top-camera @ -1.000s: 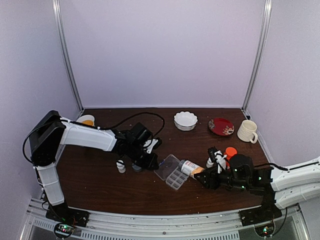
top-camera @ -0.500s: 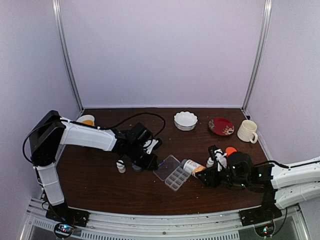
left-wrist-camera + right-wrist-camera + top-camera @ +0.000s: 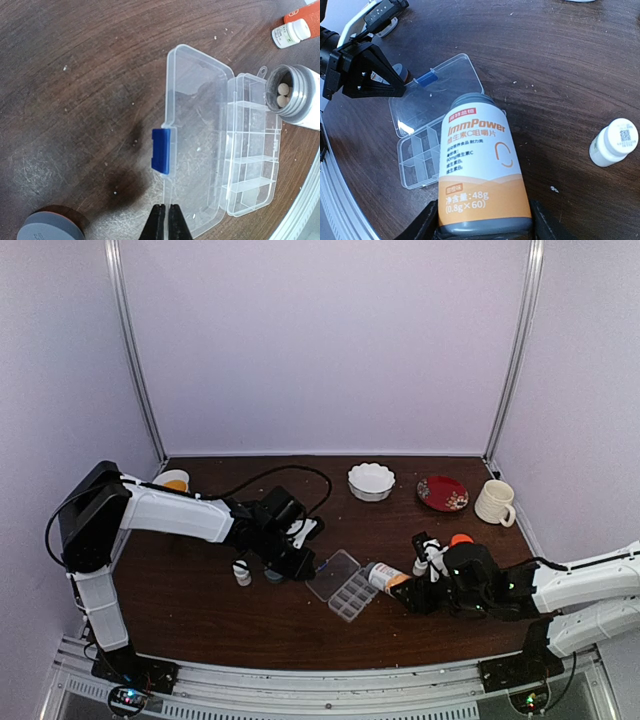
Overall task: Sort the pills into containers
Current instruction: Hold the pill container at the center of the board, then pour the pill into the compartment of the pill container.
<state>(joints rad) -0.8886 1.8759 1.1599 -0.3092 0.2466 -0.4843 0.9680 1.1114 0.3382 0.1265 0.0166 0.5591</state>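
The clear organizer box [image 3: 345,586] lies open on the brown table, lid [image 3: 197,130] flat beside its compartments [image 3: 250,165]; a blue latch [image 3: 161,150] sits on the lid's rim. My left gripper [image 3: 165,212] is shut, pinching that rim just below the latch. My right gripper [image 3: 482,227] is shut on a white-and-orange pill bottle [image 3: 480,165], which lies tipped with its open mouth at the box's far corner. Two pale tan pills [image 3: 282,96] show inside the mouth. The compartments look empty.
Small white bottles stand near each arm [image 3: 242,573] [image 3: 612,142]. A grey cap [image 3: 50,230] lies beside my left gripper. At the back are a white scalloped bowl [image 3: 371,481], a red plate [image 3: 442,493], a mug [image 3: 494,502] and a small cup [image 3: 174,480].
My right arm has shifted a little to the left, keeping the bottle at the box. The left gripper has closed the last bit on the lid's rim.
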